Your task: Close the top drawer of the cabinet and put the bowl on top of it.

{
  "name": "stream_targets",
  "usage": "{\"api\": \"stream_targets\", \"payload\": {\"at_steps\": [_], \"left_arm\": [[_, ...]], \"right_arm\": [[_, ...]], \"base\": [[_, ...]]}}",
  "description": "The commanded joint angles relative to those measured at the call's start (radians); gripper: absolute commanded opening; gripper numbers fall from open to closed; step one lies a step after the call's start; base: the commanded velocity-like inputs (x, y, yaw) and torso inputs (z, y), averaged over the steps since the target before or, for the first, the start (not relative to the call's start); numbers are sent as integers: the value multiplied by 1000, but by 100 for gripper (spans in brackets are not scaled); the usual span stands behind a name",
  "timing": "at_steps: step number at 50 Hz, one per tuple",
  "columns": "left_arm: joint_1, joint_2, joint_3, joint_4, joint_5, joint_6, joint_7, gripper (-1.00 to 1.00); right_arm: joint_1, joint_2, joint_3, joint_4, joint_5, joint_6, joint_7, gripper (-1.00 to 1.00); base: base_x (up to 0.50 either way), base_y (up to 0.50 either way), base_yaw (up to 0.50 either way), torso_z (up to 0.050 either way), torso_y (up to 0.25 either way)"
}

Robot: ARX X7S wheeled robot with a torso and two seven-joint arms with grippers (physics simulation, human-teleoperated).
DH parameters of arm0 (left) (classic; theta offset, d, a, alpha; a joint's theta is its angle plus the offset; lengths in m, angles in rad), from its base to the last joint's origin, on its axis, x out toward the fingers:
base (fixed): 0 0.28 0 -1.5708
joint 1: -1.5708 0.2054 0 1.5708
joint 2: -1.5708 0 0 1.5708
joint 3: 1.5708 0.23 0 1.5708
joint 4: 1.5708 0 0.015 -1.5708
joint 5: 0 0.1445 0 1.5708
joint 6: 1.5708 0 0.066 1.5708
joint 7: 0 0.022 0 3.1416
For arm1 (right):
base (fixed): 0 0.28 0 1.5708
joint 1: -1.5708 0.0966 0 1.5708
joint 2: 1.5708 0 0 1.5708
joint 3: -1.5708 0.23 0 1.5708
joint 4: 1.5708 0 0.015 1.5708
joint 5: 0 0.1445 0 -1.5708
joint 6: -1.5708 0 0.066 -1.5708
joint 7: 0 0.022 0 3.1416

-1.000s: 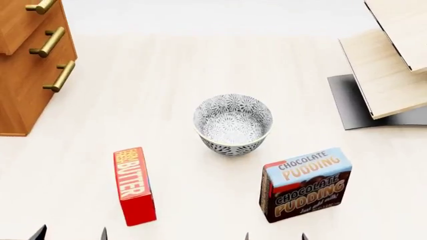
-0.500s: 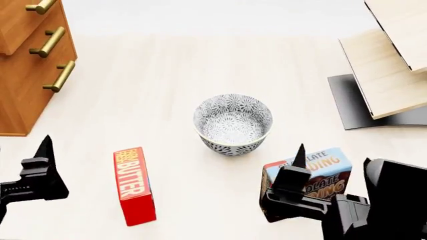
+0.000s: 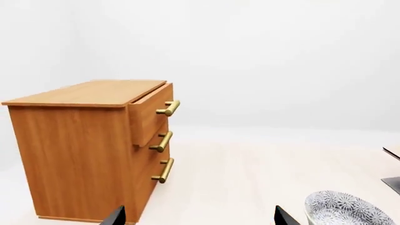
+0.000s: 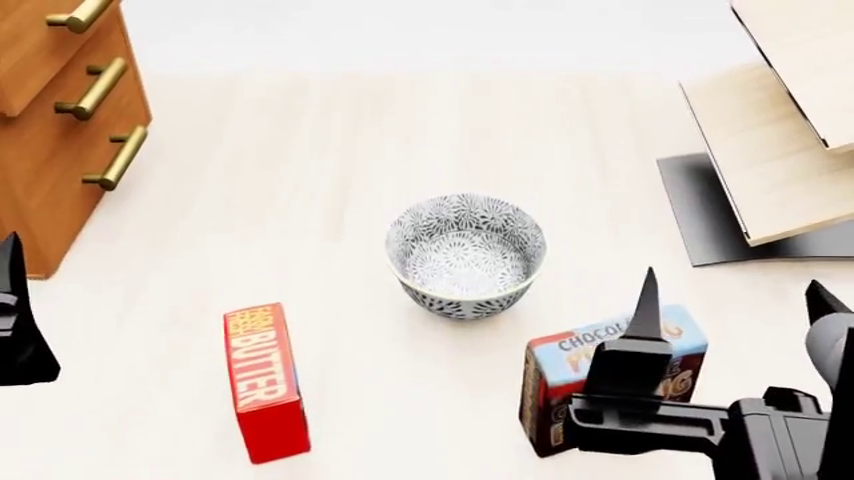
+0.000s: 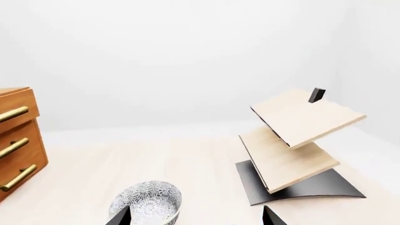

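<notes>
At the far left of the head view the cabinet (image 4: 54,130) is seen, and in the left wrist view its top drawer (image 3: 151,112) is shown pulled partly out, its front standing proud of the two drawers below. Only one dark fingertip of the left gripper (image 4: 16,330) is caught at the left edge of the head view; in the left wrist view two finger tips are set wide apart with nothing between them, so the jaws are read as spread and empty. A red butter box (image 4: 264,382) is stood on the pale floor. The bowl (image 4: 466,254) is placed upright near the middle, apart from both grippers. The right gripper (image 4: 734,330) is held in front of the chocolate pudding box (image 4: 587,372), fingers parted, nothing gripped. The pale wood rack (image 4: 781,130) is found at the right.
</notes>
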Motion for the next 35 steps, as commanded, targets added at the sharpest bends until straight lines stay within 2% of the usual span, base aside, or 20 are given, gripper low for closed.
{"api": "stream_targets", "payload": {"at_steps": [1,13,35], "left_arm": [[-12,-22,-40,32,-37,-31,-19,100],[65,-36,-6,9,-11,45,-23,100],[50,-41,-43,40,-97,-13,-41,100]], "right_arm": [[-5,22,8,-22,37,-5,16,100],[-13,40,5,-27,53,-21,34,100],[-2,82,32,-30,211,-35,159,100]], "base": [[230,0,0,0,0],[268,0,0,0,0],[282,0,0,0,0]]}}
